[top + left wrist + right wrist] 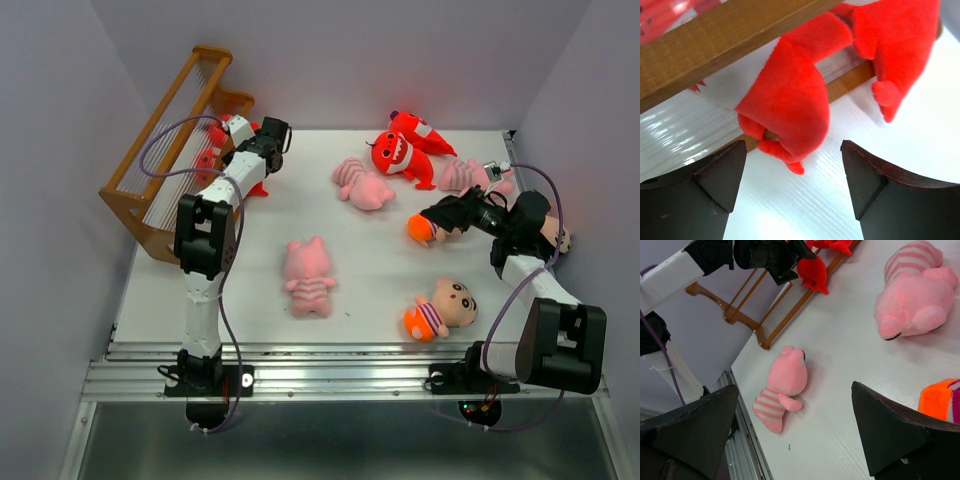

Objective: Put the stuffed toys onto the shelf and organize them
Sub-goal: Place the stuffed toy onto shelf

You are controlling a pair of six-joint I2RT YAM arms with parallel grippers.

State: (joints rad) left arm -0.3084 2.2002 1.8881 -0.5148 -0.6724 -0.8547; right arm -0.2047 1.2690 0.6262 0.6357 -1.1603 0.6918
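Note:
The wooden shelf (165,140) stands at the table's far left. A red monster (790,100) rests against its lower bar (715,45), with another red monster (895,40) beside it. My left gripper (792,175) hovers open just in front of them (268,150), holding nothing. Two more red monsters (398,155) lie at the back. Pink pigs lie at mid-table (308,277), further back (362,183) and at the right (470,175). One boy doll (440,310) lies near the front right. My right gripper (440,215) is open above another boy doll's orange bottom (940,400).
The table's near edge has a metal rail (340,365). Grey walls close in on the left, back and right. In the right wrist view, the left arm (685,270) reaches over the shelf's end (765,315), and two pigs (782,387) (912,295) lie on the white tabletop.

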